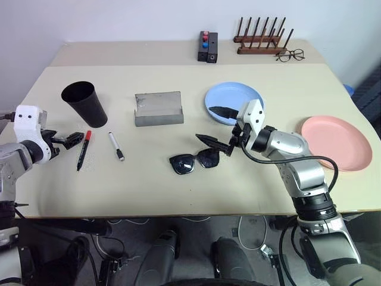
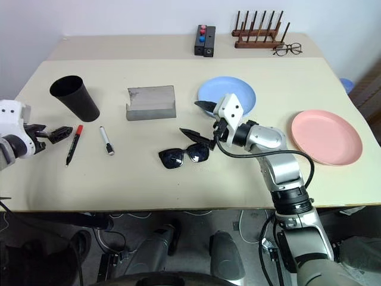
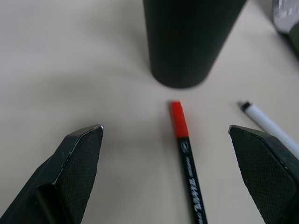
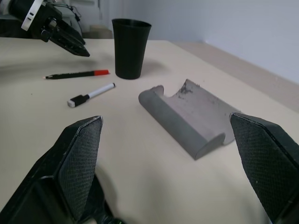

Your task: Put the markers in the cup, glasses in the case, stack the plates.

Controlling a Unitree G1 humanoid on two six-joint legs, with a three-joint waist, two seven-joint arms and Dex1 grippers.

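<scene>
Sunglasses (image 1: 194, 161) with thick black frames and dark lenses lie flat on a beige table (image 1: 178, 190), near its front edge. Just above and beside their right lens hovers the right gripper (image 1: 215, 128), its two black fingers spread wide and empty, pointing level toward the robot's left. One finger is over the rim of the light blue plate (image 1: 234, 101); the other is just above the sunglasses, not touching them.

Further right, the salmon pink plate (image 1: 333, 142) sits well apart from the blue one, close to the table's right edge. Behind the sunglasses, the grey case (image 1: 158, 109) lies open.

At the table's left side, the left gripper (image 1: 72, 139) is also wide open and holds nothing. The dark marker with a red cap (image 1: 83, 149) lies just beside its fingertips; seen from the left wrist, the marker lies between the two spread fingers. A white marker with a black cap (image 1: 115, 146) lies just to the right of it. The tall black cup (image 1: 84, 103) stands upright just behind the red cap.
</scene>
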